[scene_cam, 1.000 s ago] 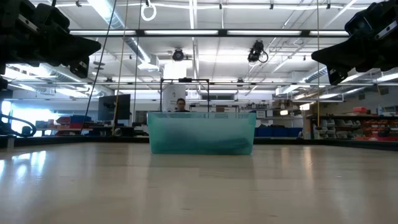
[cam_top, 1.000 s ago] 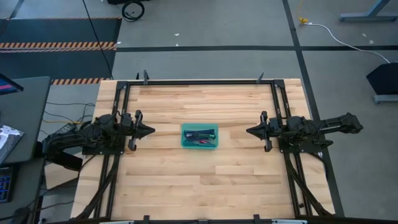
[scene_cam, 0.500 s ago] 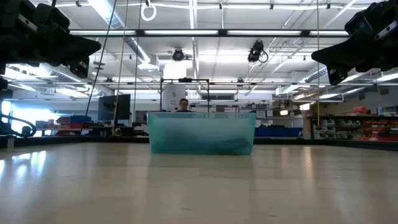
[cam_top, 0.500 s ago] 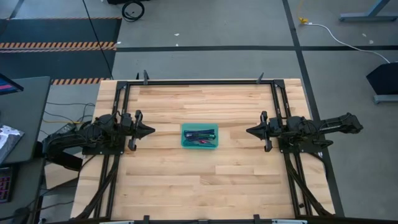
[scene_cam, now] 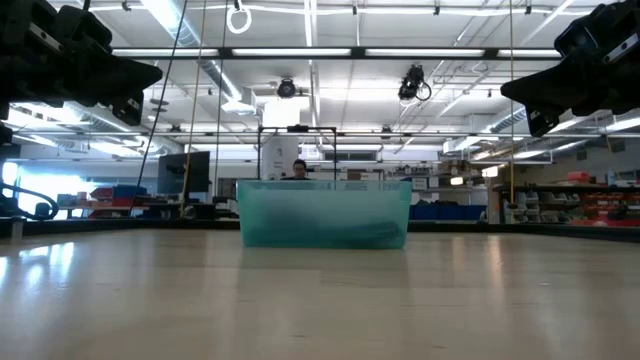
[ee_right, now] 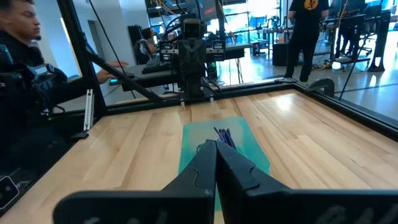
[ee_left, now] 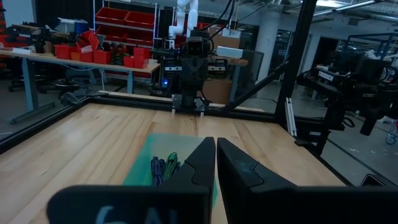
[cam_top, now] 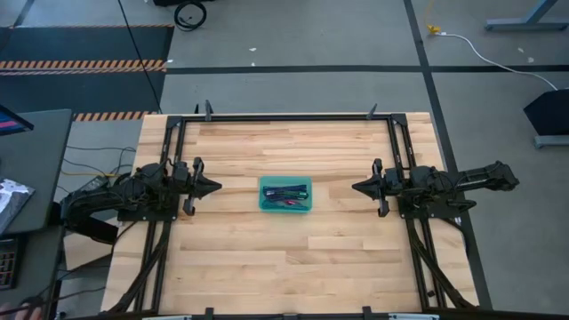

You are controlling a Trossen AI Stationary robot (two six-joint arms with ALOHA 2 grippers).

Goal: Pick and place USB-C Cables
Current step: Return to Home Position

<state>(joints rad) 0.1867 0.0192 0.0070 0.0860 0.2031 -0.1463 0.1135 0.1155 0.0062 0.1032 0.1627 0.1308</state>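
High view: cables [cam_top: 286, 193] inside tray [cam_top: 261, 205]

A light wooden table [cam_top: 267, 267] bears a teal tray [cam_top: 261, 196] at its centre.

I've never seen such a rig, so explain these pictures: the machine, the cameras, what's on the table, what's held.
This is a robot with two dark arms at a wooden table. The high view looks straight down: the left gripper and right gripper face each other, both shut and empty, each apart from a teal tray at the table's middle. Coloured cables lie in it. The low view sits at table height and shows the tray's side. The other two views come from cameras on each wrist, looking past that arm's shut fingers toward the tray. Nothing is held.
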